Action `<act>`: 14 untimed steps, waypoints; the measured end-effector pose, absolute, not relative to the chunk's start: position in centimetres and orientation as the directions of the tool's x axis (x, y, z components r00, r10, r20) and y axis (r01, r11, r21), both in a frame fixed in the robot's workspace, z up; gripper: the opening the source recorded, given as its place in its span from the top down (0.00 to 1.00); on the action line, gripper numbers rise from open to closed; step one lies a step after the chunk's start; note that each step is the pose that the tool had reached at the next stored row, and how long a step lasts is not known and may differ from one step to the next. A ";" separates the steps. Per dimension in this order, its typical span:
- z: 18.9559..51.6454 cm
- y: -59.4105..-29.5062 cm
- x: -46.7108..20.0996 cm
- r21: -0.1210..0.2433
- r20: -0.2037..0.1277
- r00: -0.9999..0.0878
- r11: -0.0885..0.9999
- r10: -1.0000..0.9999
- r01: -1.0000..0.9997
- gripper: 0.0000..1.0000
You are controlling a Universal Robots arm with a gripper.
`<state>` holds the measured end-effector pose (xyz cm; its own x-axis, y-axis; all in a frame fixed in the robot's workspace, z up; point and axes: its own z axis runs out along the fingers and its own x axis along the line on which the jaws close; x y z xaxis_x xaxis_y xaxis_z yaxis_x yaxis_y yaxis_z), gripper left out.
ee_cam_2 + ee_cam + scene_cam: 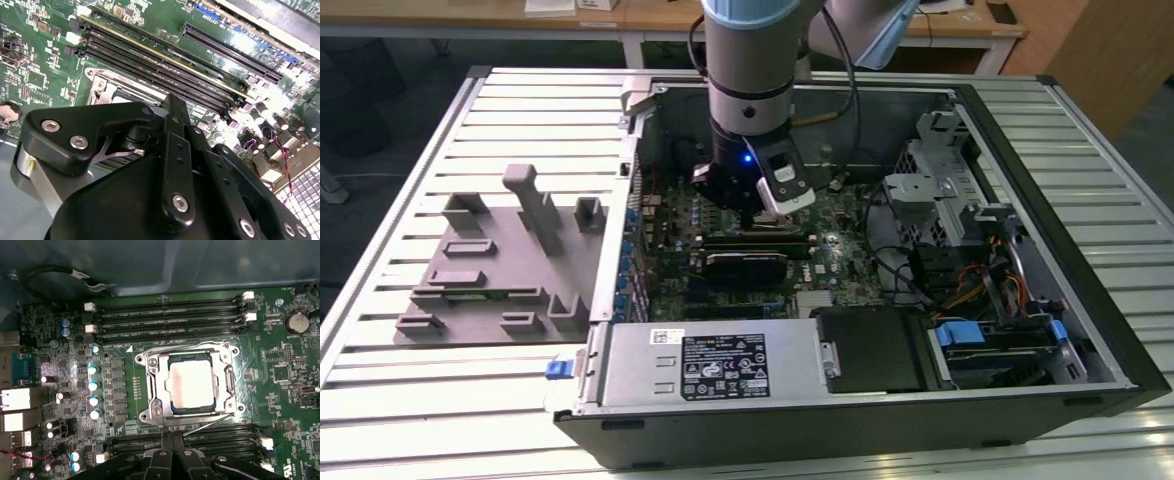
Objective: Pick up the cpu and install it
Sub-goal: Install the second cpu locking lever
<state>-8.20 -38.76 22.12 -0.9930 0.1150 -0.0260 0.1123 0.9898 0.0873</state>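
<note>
In the first wrist view the cpu (192, 382), a flat square chip with a silvery-white top, lies flat in the metal-framed socket (150, 407) on the green motherboard. My gripper (172, 436) hangs just beside the socket's edge, over the memory slots, with its black fingers together and nothing between them. In the exterior view the gripper (754, 215) reaches down into the open computer case above the motherboard. The second wrist view shows the gripper's black body (172, 150) from behind, and a corner of the socket frame (102, 80) past it.
A grey plastic fixture tray (494, 270) lies outside the case, at the exterior view's left. Inside the case are a black block (747, 265), the power supply (707, 365), a drive cage (947, 190) and cables (974, 280). Memory slots (170, 320) flank the socket.
</note>
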 end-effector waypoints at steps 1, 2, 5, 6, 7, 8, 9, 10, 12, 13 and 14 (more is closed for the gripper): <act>22.1 -38.9 -8.2 0.098 -0.025 -0.993 0.989 0.115 0.112 0.89; 22.0 -38.9 -8.2 0.106 -0.024 -0.993 0.988 0.115 0.112 0.89; 21.8 -39.3 -8.3 0.127 -0.021 -0.993 0.986 0.115 0.112 0.89; 21.7 -39.4 -8.3 0.130 -0.021 -0.993 0.985 0.115 0.112 0.89; 21.7 -39.6 -8.4 0.132 -0.021 -0.993 0.985 0.115 0.112 0.89; 21.7 -39.7 -8.4 0.133 -0.021 -0.993 0.985 0.115 0.112 0.89; 21.7 -39.9 -8.4 0.135 -0.020 -0.993 0.984 0.115 0.112 0.89; 21.6 -40.0 -8.4 0.139 -0.020 -0.993 0.984 0.116 0.112 0.89; 21.5 -40.1 -8.5 0.148 -0.019 -0.993 0.983 0.116 0.112 0.89; 21.5 -40.2 -8.5 0.157 -0.018 -0.993 0.981 0.115 0.111 0.89; 21.4 -40.2 -8.6 0.166 -0.017 -0.993 0.980 0.115 0.111 0.89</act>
<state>-8.55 -40.24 21.42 -0.9932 0.1151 -0.0168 0.1107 0.9798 0.1664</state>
